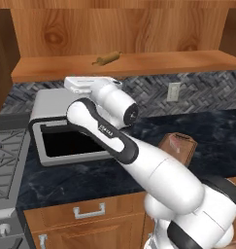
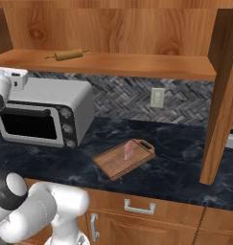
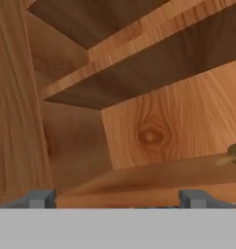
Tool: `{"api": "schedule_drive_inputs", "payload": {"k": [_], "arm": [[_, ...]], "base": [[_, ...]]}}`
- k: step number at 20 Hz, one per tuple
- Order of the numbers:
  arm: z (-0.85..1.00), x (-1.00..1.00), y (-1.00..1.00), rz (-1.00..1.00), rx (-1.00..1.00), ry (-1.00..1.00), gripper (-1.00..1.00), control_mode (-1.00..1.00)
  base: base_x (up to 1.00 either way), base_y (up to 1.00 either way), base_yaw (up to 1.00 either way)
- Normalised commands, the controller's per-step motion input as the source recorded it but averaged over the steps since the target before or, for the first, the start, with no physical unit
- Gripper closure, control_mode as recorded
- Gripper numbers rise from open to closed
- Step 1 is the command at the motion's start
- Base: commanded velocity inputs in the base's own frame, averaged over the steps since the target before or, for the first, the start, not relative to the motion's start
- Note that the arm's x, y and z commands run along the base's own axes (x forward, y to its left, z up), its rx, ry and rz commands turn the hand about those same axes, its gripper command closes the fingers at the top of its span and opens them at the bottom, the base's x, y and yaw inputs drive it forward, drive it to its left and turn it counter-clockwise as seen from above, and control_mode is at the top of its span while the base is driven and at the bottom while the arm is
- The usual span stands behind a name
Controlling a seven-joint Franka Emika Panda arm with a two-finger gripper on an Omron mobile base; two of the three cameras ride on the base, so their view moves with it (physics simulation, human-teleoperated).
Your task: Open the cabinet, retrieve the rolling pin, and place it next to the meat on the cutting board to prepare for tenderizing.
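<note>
On the bottom shelf of the open cabinet (image 2: 137, 28) lies the rolling pin (image 2: 68, 55), near the back wall and slanted. The gripper (image 3: 117, 198) faces into the cabinet with its fingers (image 3: 38, 198) spread wide and holding nothing; the pin sits at the far right edge of the hand view. I think the risk is this offset: if the fingers close off-centre on the round pin, it may roll away or slip out. The hand could also knock the shelf edge. On the tabletop (image 2: 185, 158) below, the meat (image 2: 129, 150) rests on the cutting board (image 2: 113, 162), beside the toaster oven (image 2: 46, 117). Small writing on the arm is not readable.
</note>
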Motion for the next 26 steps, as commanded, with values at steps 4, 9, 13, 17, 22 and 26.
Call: {"api": "schedule_drive_inputs", "payload": {"k": [4, 9, 13, 17, 22, 26], "arm": [[0.59, 0.00, -0.47, -0.41, 0.08, 0.08, -1.00, -1.00], [0.70, 0.00, -0.54, -0.30, 0.05, 0.20, -1.00, -1.00], [0.79, -0.01, -0.49, -0.23, 0.05, 0.27, -1.00, -1.00], [0.80, -0.15, -0.31, -0.21, 0.07, 0.30, -1.00, -1.00], [0.24, -0.20, -0.06, -0.23, 0.05, 0.27, -1.00, -1.00], [-0.01, 0.00, 0.00, 0.00, 0.00, 0.08, -1.00, -1.00]], "base": [[0.00, 0.00, 0.00], [0.00, 0.00, 0.00], [0.00, 0.00, 0.00], [0.00, 0.00, 0.00], [0.00, 0.00, 0.00], [0.00, 0.00, 0.00]]}}
